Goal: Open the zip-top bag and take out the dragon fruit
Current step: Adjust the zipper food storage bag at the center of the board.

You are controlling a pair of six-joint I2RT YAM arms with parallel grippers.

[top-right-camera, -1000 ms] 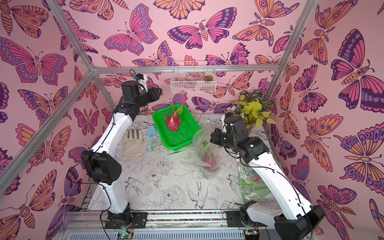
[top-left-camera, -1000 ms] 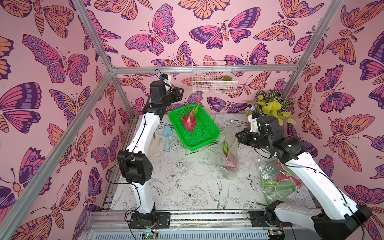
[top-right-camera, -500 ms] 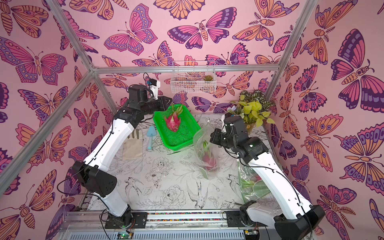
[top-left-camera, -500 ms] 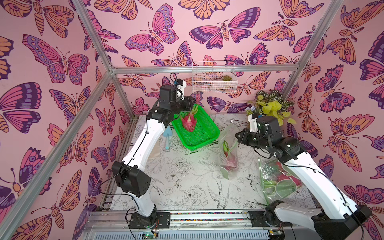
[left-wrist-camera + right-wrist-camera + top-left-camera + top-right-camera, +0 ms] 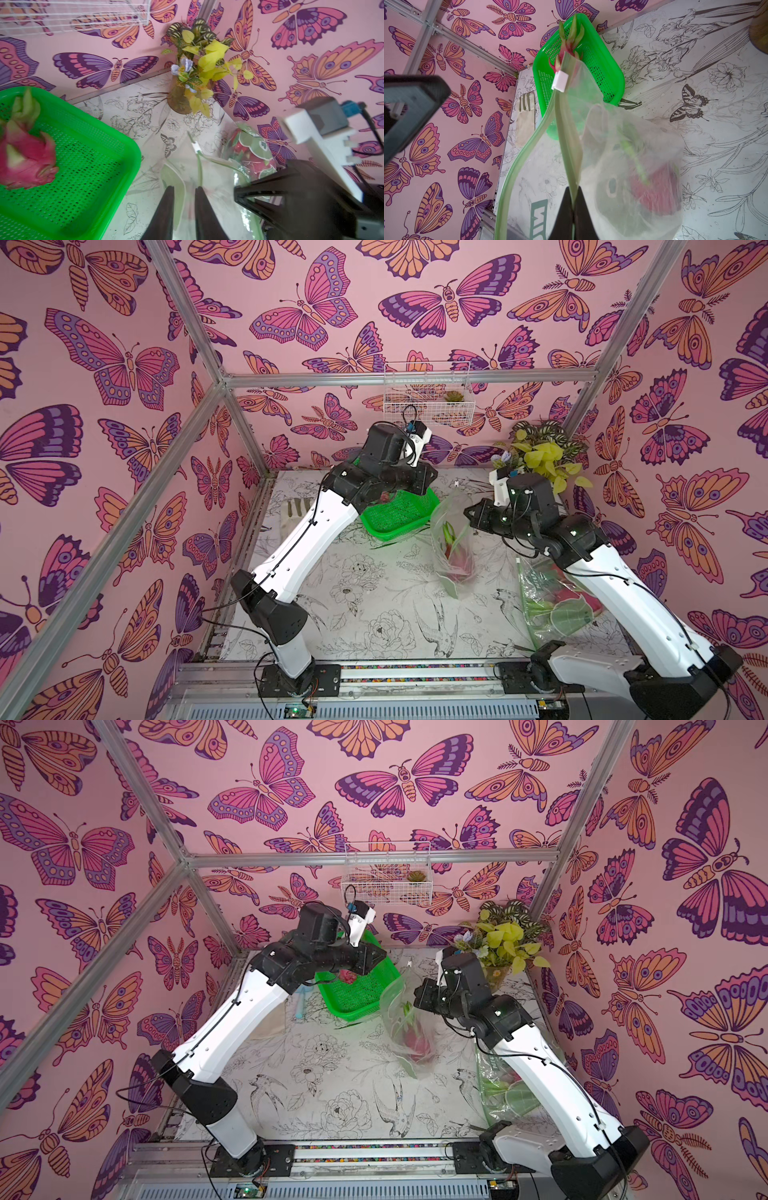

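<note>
Nearest the arm bases, a second bag point(image 5: 552, 605) with pink and green contents is seen lying on the printed mat point(image 5: 374, 614). It is partly covered by the right arm and touched by neither gripper.

Further in, the zip-top bag point(image 5: 451, 539) is held upright by its top edge, with its bottom at or near the mat. In the right wrist view the right gripper point(image 5: 572, 194) is shown pinched fully closed on one green zip strip. The other strip is bowed away from it, so the mouth is judged to be already open. The white slider point(image 5: 560, 83) is parked at the far end of the zip. The dragon fruit point(image 5: 654, 187) is lodged low in the bag. Its long axis runs up the hanging bag, with the green scales aimed toward the mouth.

Beyond the bag, the left gripper point(image 5: 184, 189) is poised over the green basket point(image 5: 124, 145) and pointed at the bag's mouth. Its fingers are set a narrow gap apart; whether any film is caught between them cannot be told. The bagged fruit is thus placed ahead of and below those fingers. Since the right gripper is taken up with holding, the left is judged the free and nearer one for reaching in or taking the loose lip.

A loose fruit point(image 5: 22, 158) is seen lying in the basket. Farthest back, a potted plant point(image 5: 536, 452) and a wire rack point(image 5: 426, 393) are set against the wall.
</note>
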